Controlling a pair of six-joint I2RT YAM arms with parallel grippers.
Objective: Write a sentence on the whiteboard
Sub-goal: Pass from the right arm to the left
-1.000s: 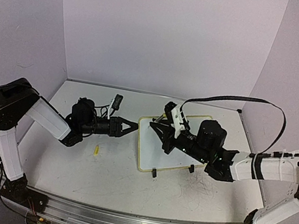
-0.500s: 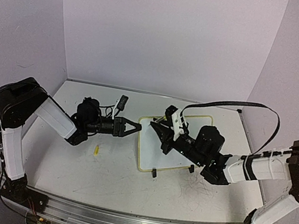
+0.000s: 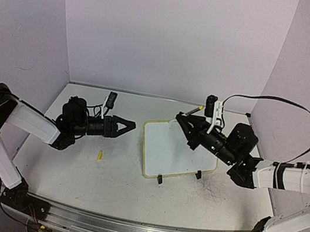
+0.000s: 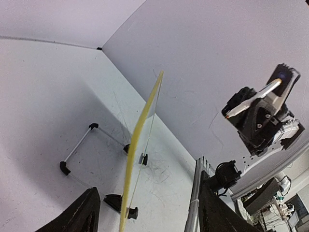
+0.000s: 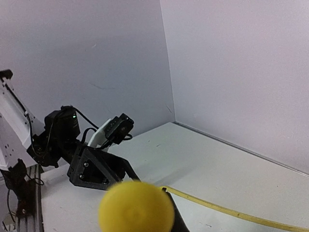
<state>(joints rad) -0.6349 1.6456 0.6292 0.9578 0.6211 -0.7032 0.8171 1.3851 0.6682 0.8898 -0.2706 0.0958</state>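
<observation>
The whiteboard (image 3: 174,149) stands tilted on two black clip feet in the middle of the table. I can make out no sentence on its face. My left gripper (image 3: 125,125) is open and empty, just left of the board and pointing at it. The left wrist view shows the board's yellow-green rim (image 4: 143,121) edge-on between the spread fingers (image 4: 82,212). My right gripper (image 3: 186,122) hovers over the board's far edge, shut on a marker (image 3: 193,109). The marker's yellow end (image 5: 136,208) is blurred and close in the right wrist view, above the board's rim (image 5: 217,207).
A small yellow cap (image 3: 100,155) lies on the table left of the board's near corner. Faint grey scribbles (image 3: 214,191) mark the tabletop near the board's right foot. Walls close the back and both sides. A metal rail (image 3: 136,229) runs along the near edge.
My right gripper has lifted off the board's face and pulled back to the right, over its far edge. My left gripper has drawn back a little to the left.
</observation>
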